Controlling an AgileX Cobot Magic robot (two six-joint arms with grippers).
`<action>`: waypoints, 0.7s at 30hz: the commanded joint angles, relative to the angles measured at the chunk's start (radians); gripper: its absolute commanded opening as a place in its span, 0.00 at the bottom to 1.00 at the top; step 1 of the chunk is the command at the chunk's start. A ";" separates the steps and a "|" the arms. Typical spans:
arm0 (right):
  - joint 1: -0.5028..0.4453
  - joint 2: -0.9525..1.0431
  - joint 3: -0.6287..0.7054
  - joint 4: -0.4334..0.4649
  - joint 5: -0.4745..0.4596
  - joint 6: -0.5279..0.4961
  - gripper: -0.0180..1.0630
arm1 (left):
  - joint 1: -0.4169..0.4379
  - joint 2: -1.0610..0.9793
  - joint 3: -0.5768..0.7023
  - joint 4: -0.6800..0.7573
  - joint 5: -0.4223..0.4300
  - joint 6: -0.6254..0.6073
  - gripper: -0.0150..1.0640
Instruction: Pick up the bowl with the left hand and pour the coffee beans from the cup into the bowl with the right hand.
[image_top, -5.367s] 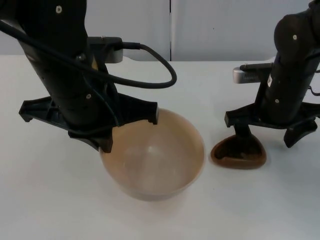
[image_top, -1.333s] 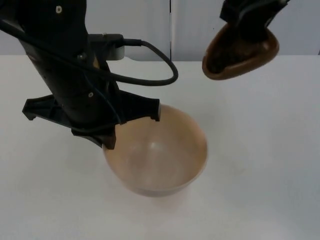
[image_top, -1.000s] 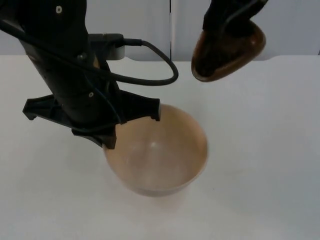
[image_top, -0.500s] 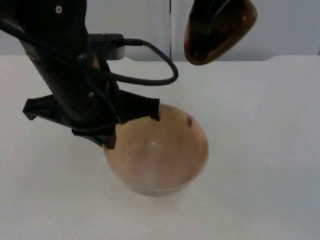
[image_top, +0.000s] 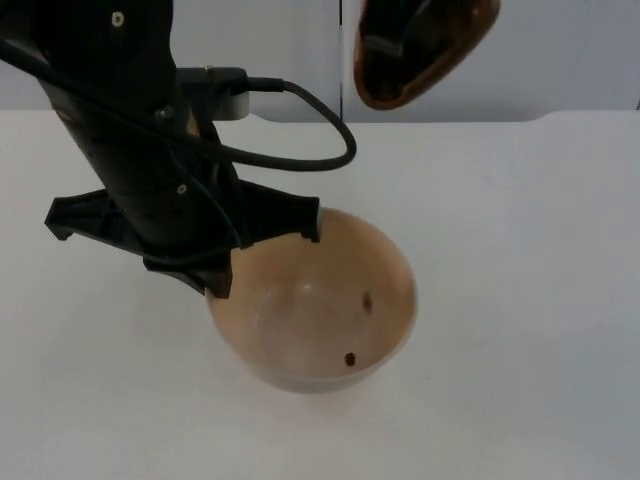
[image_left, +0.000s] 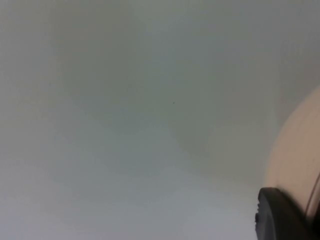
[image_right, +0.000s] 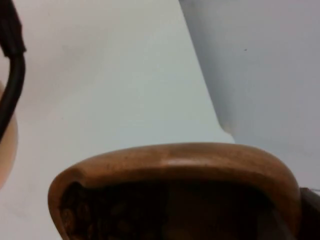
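Observation:
The tan bowl (image_top: 310, 305) is held just above the white table, my left gripper (image_top: 214, 284) shut on its left rim; in the left wrist view the bowl's outer wall (image_left: 295, 150) stands beside a black fingertip (image_left: 280, 217). Two coffee beans (image_top: 366, 300) lie inside the bowl. My right gripper (image_top: 395, 32) is shut on the brown wooden cup (image_top: 425, 50), which it holds high above the table's far edge, up and to the right of the bowl, tipped steeply with its mouth toward the bowl. Up close, the cup (image_right: 175, 167) holds dark beans (image_right: 100, 215).
The white table (image_top: 520, 300) stretches bare to the right and front of the bowl. The grey partition wall (image_top: 560, 60) stands behind the table's far edge. The left arm's black body covers the table left of the bowl.
The right gripper has carried the cup leftward and upward and tipped it more steeply. Beans have dropped from it; two now lie in the bowl. The left arm and bowl stay still.

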 joint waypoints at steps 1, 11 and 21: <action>0.010 -0.003 -0.009 -0.032 -0.002 0.009 0.02 | -0.004 -0.011 0.004 -0.010 -0.002 -0.008 0.01; 0.045 -0.003 -0.009 -0.118 -0.002 0.016 0.02 | -0.004 -0.011 0.004 -0.010 -0.002 -0.008 0.01; 0.045 -0.003 -0.009 -0.142 -0.002 0.033 0.02 | -0.004 -0.011 0.004 -0.012 -0.003 -0.008 0.01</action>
